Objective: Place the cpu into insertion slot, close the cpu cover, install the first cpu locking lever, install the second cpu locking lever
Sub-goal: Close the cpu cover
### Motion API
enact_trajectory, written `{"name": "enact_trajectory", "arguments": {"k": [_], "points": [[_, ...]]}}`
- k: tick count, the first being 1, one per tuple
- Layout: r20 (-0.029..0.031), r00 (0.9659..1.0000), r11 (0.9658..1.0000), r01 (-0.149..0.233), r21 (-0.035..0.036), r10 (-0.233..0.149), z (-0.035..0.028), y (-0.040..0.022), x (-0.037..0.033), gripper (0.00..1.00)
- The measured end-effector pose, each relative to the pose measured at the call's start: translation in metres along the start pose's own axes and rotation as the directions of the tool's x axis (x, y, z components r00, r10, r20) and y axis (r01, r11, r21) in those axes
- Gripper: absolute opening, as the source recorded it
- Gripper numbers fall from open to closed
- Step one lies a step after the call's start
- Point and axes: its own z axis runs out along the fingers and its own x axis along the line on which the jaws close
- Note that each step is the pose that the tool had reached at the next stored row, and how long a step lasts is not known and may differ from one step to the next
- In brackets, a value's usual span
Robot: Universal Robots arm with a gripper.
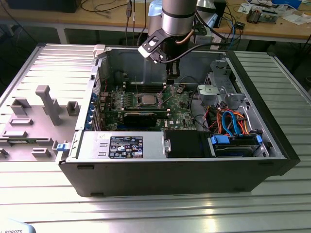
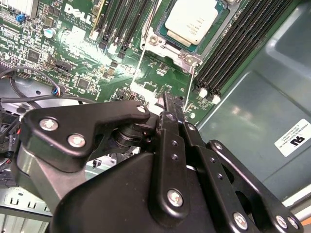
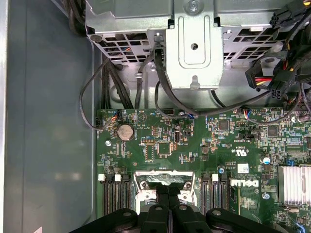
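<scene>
Exterior view: the black gripper [image 1: 173,79] hangs inside an open computer case [image 1: 160,177], with its tip close above the green motherboard [image 1: 181,103]. In the first wrist view its two fingers [image 3: 158,196] meet along a thin seam with nothing visible between them, so the gripper [image 3: 168,188] is narrowed right down. In the second wrist view the gripper [image 2: 166,98] shows up close and fills most of the lower half.

The cpu [image 1: 147,99], a small silvery square, lies on the board at about eight o'clock from the gripper, near it but apart. In the second wrist view the cpu [image 2: 197,19] sits flat in the insertion slot [image 2: 189,59], partly cut off by the picture's edge. The silvery frame of the cpu cover [image 2: 159,41] stands open on the gripper's side of it. The two thin sides of the open cover reach from the slot's corners toward the gripper. I cannot tell if either lever is latched. In the first wrist view the fingers hide the middle of the slot.

A grey drive cage [image 1: 218,88] stands at three o'clock from the gripper, and a power supply [image 1: 121,144] at seven o'clock.

The arm [image 1: 177,17], a silver-grey cylinder, comes straight down from twelve o'clock, its upper part cut off.
</scene>
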Motion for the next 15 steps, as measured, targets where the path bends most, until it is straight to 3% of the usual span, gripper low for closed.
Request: {"name": "enact_trajectory", "arguments": {"k": [1, 2, 7, 15], "points": [[0.0, 1.0, 1.0, 0.0, 0.0, 0.0, 0.0001, 0.0005, 0.0, 0.11], [0.0, 1.0, 1.0, 0.0, 0.0, 0.0, 0.0008, 0.0052, 0.0, 0.11], [0.0, 1.0, 1.0, 0.0, 0.0, 0.0, 0.0016, 0.0096, 0.0, 0.11], [0.0, 1.0, 1.0, 0.0, 0.0, 0.0, 0.0017, 0.0099, 0.0, 0.11]]}}
